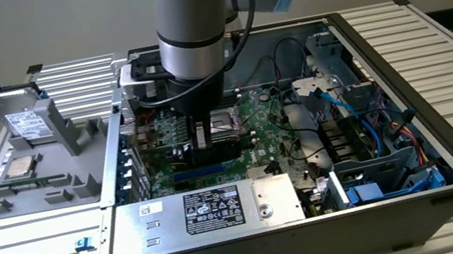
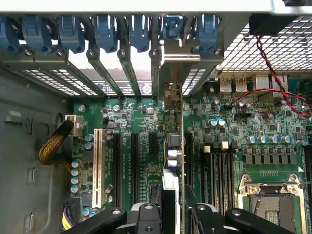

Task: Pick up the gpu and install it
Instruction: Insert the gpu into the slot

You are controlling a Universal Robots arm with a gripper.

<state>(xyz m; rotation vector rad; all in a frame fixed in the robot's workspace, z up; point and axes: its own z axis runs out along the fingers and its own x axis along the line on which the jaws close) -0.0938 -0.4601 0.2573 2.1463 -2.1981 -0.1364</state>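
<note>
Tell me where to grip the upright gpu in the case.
Its upper long edge, from straight above, one finger on each flat face: the gpu stands upright over the motherboard, so only that edge is free. The gripper grips there.

The gpu (image 2: 173,146) stands on edge in the gripper (image 2: 171,200), over the motherboard (image 2: 122,117) slots inside the case (image 1: 276,251); the parts tray (image 1: 11,200) lies beside the case, on the exterior view's left
</note>
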